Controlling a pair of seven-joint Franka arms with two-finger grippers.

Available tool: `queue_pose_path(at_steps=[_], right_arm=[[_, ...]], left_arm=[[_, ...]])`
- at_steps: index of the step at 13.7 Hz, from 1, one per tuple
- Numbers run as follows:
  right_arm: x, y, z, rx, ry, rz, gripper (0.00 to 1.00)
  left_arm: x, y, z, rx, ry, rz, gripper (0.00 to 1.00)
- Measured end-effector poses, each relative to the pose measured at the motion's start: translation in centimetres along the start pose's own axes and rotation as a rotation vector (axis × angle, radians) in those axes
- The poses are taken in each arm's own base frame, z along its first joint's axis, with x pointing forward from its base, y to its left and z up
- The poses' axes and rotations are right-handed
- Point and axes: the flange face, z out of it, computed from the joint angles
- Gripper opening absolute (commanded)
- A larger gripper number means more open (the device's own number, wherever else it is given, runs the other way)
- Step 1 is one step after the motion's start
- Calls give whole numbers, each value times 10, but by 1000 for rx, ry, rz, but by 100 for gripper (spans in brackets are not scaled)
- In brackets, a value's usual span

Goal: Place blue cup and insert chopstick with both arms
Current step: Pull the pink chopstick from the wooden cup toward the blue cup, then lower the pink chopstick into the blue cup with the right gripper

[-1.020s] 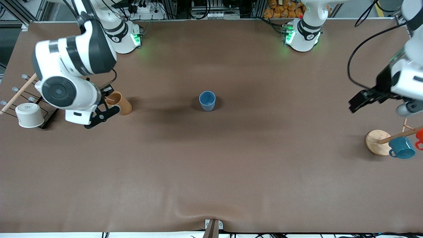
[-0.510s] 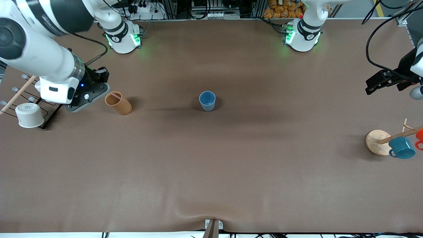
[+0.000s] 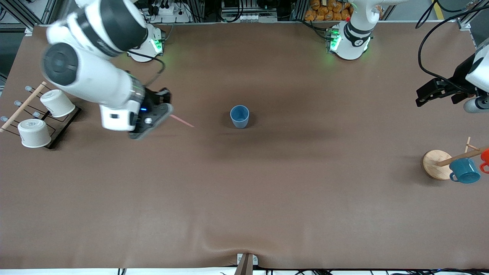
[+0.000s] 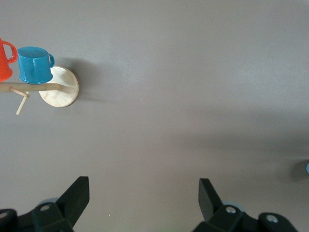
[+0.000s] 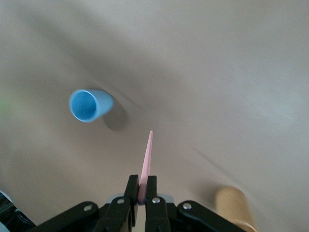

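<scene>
The blue cup (image 3: 239, 116) stands upright and empty at the middle of the table; it also shows in the right wrist view (image 5: 89, 105). My right gripper (image 3: 156, 114) is shut on one end of the pink-red chopstick (image 3: 182, 121), which sticks out toward the cup, its tip well short of it. In the right wrist view the gripper (image 5: 141, 188) pinches the chopstick (image 5: 147, 159) between both jaws. My left gripper (image 3: 421, 97) is open and empty above the table at the left arm's end; its wrist view shows it (image 4: 143, 195) with only bare table between the jaws.
A brown cork-coloured cylinder (image 5: 234, 208) stands beside my right gripper, hidden in the front view. A wire rack (image 3: 63, 126) with two white cups (image 3: 33, 132) is at the right arm's end. A wooden mug tree (image 3: 435, 164) with a teal mug (image 3: 464, 170) is at the left arm's end.
My right gripper has swung from the brown cylinder toward the blue cup, now holding the chopstick out in the open. My left gripper has drawn back toward its table end.
</scene>
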Motion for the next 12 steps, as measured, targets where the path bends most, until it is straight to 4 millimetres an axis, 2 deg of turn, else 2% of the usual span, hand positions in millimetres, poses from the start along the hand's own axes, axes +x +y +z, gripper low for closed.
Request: queue_pose_path(at_steps=[1,3,4,6,9,12], right_arm=[[8,-17,8,2,5,-19,0],[18,-64,21,-2,6,-37,0],[22,-89,26,-5,5,-43,0],[25,-126,36,-10,11,-48,0],[28,-150,48,-16,20,-54,0],[29,-150,53,-58,21,-65,0]], left_arm=[[0,2,0,0,0,3,100],[1,4,1,-1,4,7,100],[1,5,2,-1,7,8,100],[4,6,2,-4,21,9,100],[8,8,8,-6,32,12,100],[14,9,17,-6,25,13,100]])
